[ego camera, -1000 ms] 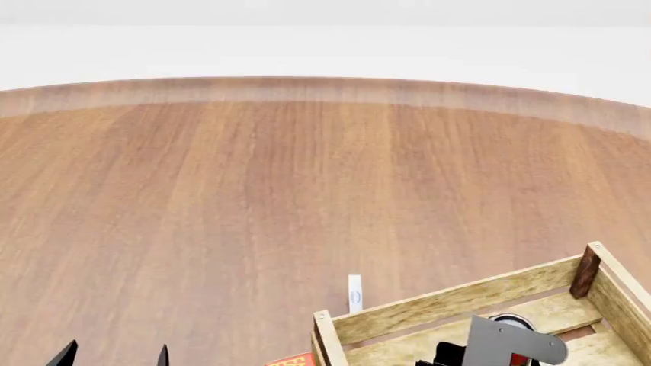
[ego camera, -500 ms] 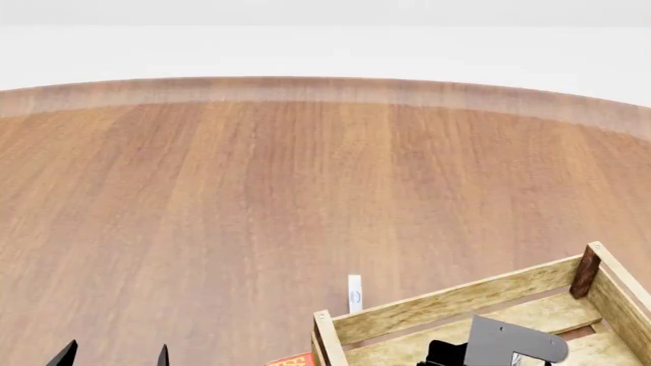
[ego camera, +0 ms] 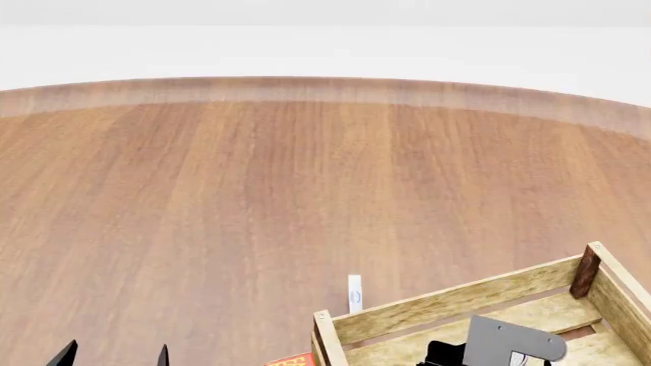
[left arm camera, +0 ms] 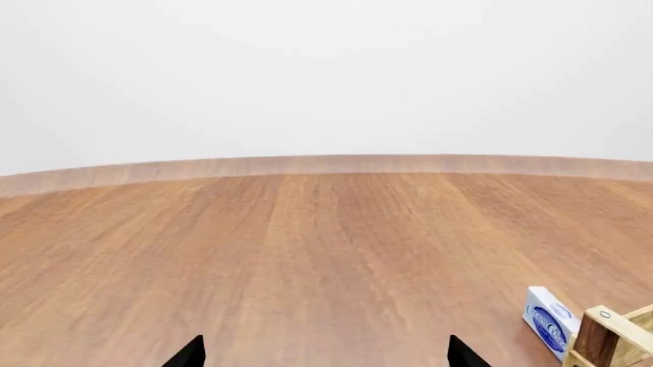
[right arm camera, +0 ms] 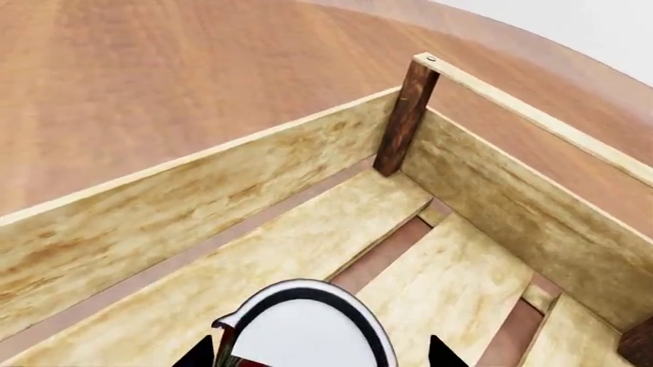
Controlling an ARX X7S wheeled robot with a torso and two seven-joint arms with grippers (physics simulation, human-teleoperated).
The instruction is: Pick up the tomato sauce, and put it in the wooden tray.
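Observation:
The tomato sauce (right arm camera: 306,329) shows its plain silver top and a strip of red label inside the wooden tray (right arm camera: 204,199), over the slatted floor. My right gripper (right arm camera: 320,355) has a fingertip on either side of the can, with a visible gap on one side, so it is open. In the head view the right gripper (ego camera: 498,345) hangs over the tray (ego camera: 447,305) and hides nearly all of the can. My left gripper (ego camera: 114,354) is open and empty at the lower left, as the left wrist view (left arm camera: 326,355) also shows.
A small white and blue box (ego camera: 354,293) stands on the wooden table just beyond the tray's far-left corner, and it also shows in the left wrist view (left arm camera: 549,329). A red-orange box corner (ego camera: 293,360) peeks in left of the tray.
The right gripper covers nearly all of the can in the head view, much as it did a second ago. The left arm is still.

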